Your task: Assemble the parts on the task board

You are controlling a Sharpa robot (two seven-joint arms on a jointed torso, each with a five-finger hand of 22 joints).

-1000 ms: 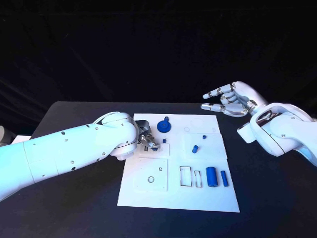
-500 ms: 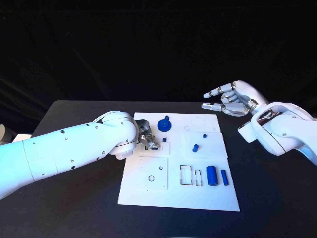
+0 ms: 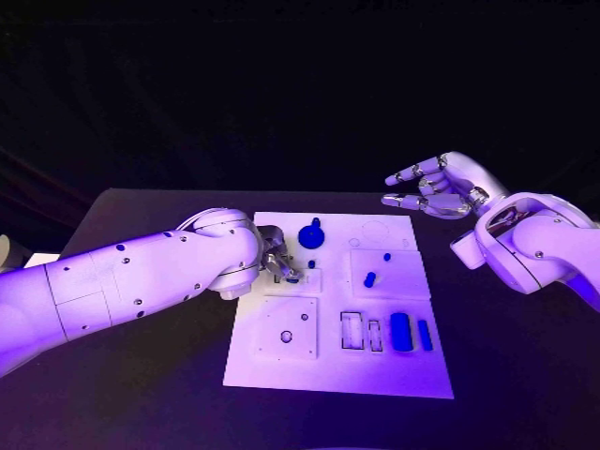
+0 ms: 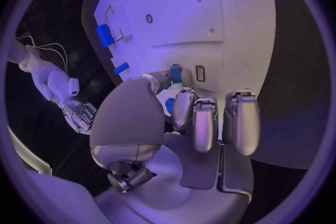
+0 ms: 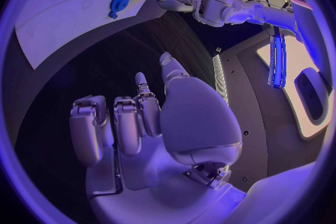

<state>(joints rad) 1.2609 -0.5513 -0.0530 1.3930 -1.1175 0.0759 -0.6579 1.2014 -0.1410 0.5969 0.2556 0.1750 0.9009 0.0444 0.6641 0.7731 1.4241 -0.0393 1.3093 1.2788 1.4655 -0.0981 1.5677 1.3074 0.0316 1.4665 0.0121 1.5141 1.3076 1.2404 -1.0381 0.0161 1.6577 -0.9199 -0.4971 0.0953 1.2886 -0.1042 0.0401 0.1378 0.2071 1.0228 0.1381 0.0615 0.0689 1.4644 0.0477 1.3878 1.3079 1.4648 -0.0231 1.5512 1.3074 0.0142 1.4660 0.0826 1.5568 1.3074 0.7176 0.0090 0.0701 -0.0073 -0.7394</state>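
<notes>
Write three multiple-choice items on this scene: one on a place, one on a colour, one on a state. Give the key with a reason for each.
1. Where is the left hand?
A. over the left part of the task board
B. off the table
C. beside the right hand

2. What colour are the two oblong parts lying side by side near the board's right edge?
A. red
B. blue
C. yellow

3. What is the state of the right hand?
A. holding a part
B. flat on the board
C. raised, holding nothing

Key: 1 A, the head view shows it at the board's left side. 2 B, both look blue. 3 C, it sits beyond the board's far right corner with fingers apart and nothing in them.
</notes>
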